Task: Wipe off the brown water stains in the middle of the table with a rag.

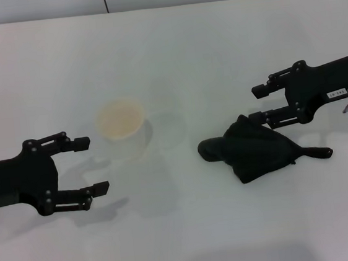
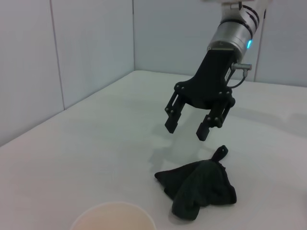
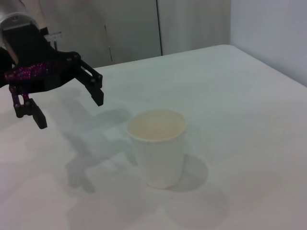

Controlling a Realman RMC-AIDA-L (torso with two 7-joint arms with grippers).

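Rag (image 1: 257,150) heaped right of centre on counter (image 1: 172,56), just under and nearer than right gripper (image 1: 259,103), fingers spread, empty; left gripper (image 1: 92,165), likewise spread, hangs well apart left of the cup (image 1: 123,131).

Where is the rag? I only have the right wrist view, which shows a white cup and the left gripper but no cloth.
Observer: The rag lies in a crumpled heap on the table, to the robot's right of the cup and apart from it.
Operator: Is the right gripper holding it?
Observer: No. The left wrist view shows the right gripper hanging open above the rag, not touching it.
Operator: Any brown stain beyond what I can see?
Observer: None shows on the table in the head view. The cup stands upright between the rag and the open left gripper.
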